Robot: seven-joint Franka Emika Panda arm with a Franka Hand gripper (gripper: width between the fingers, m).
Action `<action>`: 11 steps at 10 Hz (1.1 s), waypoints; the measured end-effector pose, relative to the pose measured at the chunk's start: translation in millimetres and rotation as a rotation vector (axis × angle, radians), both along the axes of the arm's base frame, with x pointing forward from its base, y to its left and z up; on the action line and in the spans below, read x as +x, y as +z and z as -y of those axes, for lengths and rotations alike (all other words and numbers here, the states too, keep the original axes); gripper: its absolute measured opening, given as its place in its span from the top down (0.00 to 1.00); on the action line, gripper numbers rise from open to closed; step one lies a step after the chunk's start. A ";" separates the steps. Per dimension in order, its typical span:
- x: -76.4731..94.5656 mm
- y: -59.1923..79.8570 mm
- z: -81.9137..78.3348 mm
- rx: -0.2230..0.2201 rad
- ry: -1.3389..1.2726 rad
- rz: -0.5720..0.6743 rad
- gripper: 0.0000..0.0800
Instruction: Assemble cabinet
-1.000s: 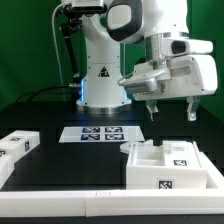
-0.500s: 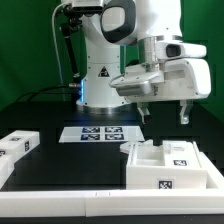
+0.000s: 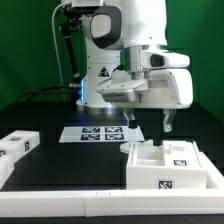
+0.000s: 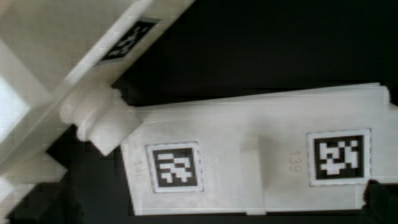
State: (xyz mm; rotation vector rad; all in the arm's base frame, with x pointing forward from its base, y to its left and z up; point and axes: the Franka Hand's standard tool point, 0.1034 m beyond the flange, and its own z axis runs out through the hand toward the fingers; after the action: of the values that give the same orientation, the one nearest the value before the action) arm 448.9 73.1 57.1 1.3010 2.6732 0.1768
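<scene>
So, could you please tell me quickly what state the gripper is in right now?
Gripper: open, holding nothing, hanging above the cabinet part.

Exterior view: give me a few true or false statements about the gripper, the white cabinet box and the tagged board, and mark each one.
1. The two-finger gripper is open and holds nothing. True.
2. The white plastic cabinet box with square black-and-white tags sits at the exterior view's left. False: it sits at the exterior view's right, near the front.
3. The thin flat white marker board lies on the black table. True.
4. The marker board rests on top of the cabinet box. False: it lies flat on the table, apart from the box.
5. At the exterior view's left lie loose white tagged blocks. True.
</scene>
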 end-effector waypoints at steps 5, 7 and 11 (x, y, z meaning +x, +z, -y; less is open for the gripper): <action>-11.6 -15.9 -1.9 0.024 0.001 -0.020 0.00; -16.5 -23.4 -2.6 0.026 0.001 -0.036 0.00; -23.3 -35.8 -4.9 0.037 0.001 -0.058 0.00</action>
State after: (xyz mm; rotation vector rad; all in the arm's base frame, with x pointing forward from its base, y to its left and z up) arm 425.6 77.9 21.3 1.3360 2.7307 0.1923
